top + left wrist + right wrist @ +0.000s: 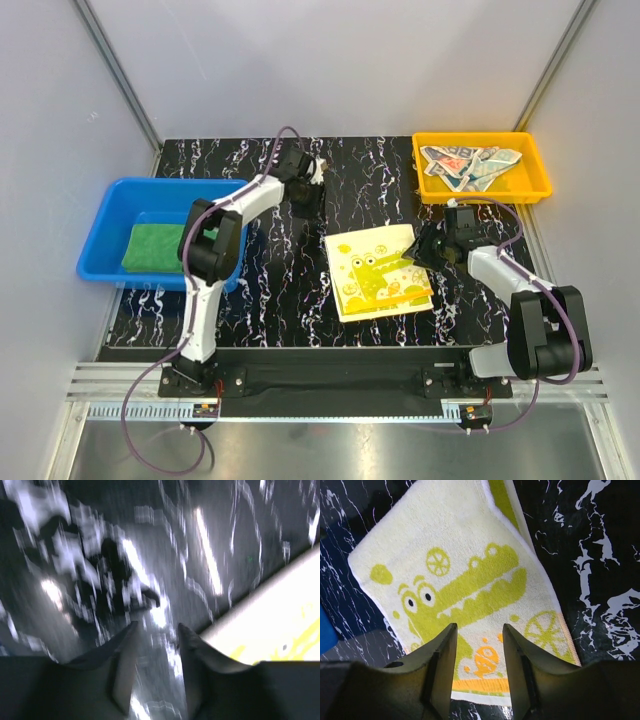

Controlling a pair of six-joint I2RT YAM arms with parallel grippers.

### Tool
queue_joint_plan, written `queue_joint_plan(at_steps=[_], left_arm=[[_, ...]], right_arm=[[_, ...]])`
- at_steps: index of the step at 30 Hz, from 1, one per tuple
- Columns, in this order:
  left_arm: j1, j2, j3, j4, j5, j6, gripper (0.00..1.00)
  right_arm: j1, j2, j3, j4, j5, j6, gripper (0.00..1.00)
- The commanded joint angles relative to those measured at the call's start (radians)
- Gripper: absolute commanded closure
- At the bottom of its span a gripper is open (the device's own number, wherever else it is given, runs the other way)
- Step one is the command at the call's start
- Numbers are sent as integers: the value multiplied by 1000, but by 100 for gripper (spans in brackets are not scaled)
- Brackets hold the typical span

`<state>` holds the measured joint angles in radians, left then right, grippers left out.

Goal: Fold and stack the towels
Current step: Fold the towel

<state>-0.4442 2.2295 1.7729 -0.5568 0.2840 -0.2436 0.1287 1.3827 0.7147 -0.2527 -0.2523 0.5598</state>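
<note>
Far left of top view: blue bin [110, 215] w/ the green towel [152, 247] lying flat inside, looks folded. Left gripper [308, 190] sits up mid-frame over bare black table [270, 290]. Its wrist view is smeared, but the jaws show apart w/ nothing between them. Ctr: crocodile towel [378, 272] flat on the table, seemingly folded once, since a 2nd layer edge shows at the upper right in the right wrist view. Right gripper [425, 250] hangs at its right edge, jaws apart and empty, cartoon showing between the fingers. Upper right: orange bin [482, 190] holding the RABBIT towel [470, 163], crumpled, not yet folded. Handling, prob: terry cloth is light, soft and limp, so it droops and layers slide apart. Best to pinch a corner or hem edge, catching both layers, not the middle.
</note>
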Motion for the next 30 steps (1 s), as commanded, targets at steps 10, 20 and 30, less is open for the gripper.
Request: queue_joint_plan(at_steps=[10, 20, 30], left_arm=[[-103, -202, -303, 140, 41, -105, 51], [-111, -90, -198, 68, -74, -140, 75], [-18, 56, 69, -81, -74, -74, 90]], right_arm=[[3, -27, 55, -34, 2, -89, 50], [5, -106, 23, -40, 30, -93, 50], [3, -4, 61, -72, 33, -113, 49]])
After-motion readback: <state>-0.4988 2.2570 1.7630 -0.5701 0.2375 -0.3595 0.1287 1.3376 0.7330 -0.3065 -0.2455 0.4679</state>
